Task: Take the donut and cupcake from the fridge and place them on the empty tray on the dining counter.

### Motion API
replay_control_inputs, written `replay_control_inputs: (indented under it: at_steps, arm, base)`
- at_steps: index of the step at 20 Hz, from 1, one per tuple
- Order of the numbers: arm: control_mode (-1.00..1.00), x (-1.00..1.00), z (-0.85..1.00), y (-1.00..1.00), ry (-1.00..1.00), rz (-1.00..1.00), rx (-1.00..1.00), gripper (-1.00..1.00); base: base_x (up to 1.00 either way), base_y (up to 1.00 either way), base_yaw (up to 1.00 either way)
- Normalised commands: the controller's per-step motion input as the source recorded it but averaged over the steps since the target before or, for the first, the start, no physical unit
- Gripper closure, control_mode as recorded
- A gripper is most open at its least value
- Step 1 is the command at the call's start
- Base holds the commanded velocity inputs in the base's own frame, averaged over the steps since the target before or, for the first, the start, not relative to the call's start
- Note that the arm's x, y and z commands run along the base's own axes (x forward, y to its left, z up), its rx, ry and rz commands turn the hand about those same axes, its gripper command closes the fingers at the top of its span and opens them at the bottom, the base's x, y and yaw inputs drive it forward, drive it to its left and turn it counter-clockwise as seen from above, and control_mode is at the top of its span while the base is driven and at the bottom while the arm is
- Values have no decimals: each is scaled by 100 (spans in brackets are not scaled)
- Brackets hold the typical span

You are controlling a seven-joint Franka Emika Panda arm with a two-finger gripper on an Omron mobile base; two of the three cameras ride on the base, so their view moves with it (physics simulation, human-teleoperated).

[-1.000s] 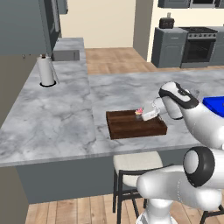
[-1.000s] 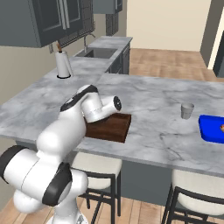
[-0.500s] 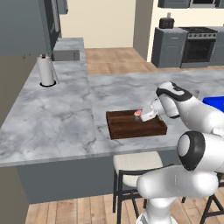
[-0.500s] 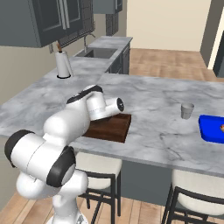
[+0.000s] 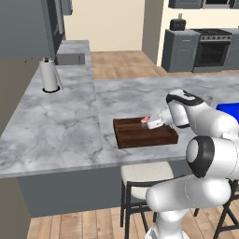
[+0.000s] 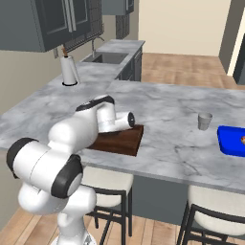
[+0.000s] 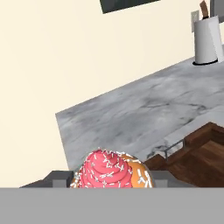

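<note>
Dining counter [image 5: 70, 126]: broad grey-white marble top, the robot stationed at its near edge by a stool [image 5: 144, 173]. A paper towel roll [image 5: 48, 75] stood far off toward the sink end; a small cup [image 6: 205, 121] and a blue bin [image 6: 233, 141] sat well apart on the other side.

Tray [image 5: 140, 135]: dark wood, low rim, lying flat near the counter's front edge, long axis running along that edge. Its floor looked bare in the left base view; no donut seen on it.

Gripper [image 5: 154, 123]: reached out level over the tray's far right part, fingers pointing across it.

Cupcake [image 7: 113, 170]: pink, speckled frosting, sitting between the fingers, which were clamped on it, partly closed to its width. In the hand view the tray's rim and floor lay to the right of the cupcake.

Judgement: the key relation was vertical. The cupcake hung above the tray floor, inside the rim line, so a short lowering and release would seat it. Tipping on release looked the main risk.
</note>
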Motion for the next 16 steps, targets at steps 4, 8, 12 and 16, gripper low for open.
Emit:
replay_control_inputs:
  at_steps: [4,8,12,16]
  arm:
    - [-100,4,-13,11,0,-3,0,100]
    - [-100,14,-17,0,0,0,0,100]
    - [-100,18,-20,0,0,0,0,100]
    - [-100,25,-20,0,0,0,0,100]
  base:
    - [0,0,0]
    - [0,0,0]
    - [0,0,0]
    - [0,0,0]
